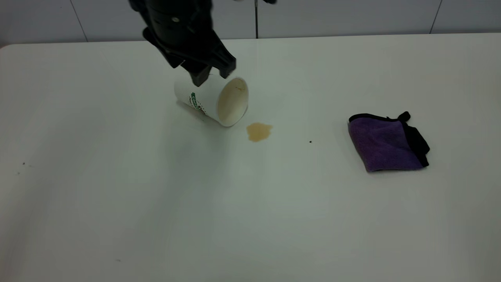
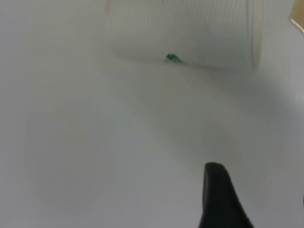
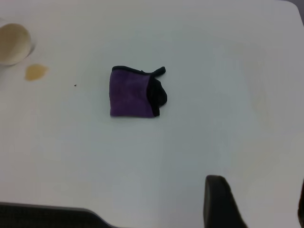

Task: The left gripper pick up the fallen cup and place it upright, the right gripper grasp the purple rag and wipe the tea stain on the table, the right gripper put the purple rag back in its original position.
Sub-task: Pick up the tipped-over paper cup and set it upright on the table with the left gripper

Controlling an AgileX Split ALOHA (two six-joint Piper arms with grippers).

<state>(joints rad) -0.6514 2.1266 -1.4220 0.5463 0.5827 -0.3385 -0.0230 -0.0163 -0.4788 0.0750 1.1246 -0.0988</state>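
Observation:
The fallen cup [image 1: 211,100] lies on its side on the table [image 1: 156,203], with its tan-stained mouth facing the tea stain [image 1: 258,131] just beside the rim. My left gripper [image 1: 213,76] hangs open and empty right over the cup. In the left wrist view the cup [image 2: 185,33] lies ahead of the open gripper [image 2: 259,199], not between the fingers. The purple rag [image 1: 385,143] lies folded far to the right. My right gripper [image 3: 256,202] is open and empty, high above the table, with the rag [image 3: 133,92], the stain [image 3: 35,71] and the cup [image 3: 12,42] ahead of it.
A tiny black speck [image 1: 310,141] sits between the stain and the rag. The table's far edge meets a grey wall [image 1: 352,15]. A dark edge [image 3: 47,216] borders the table in the right wrist view.

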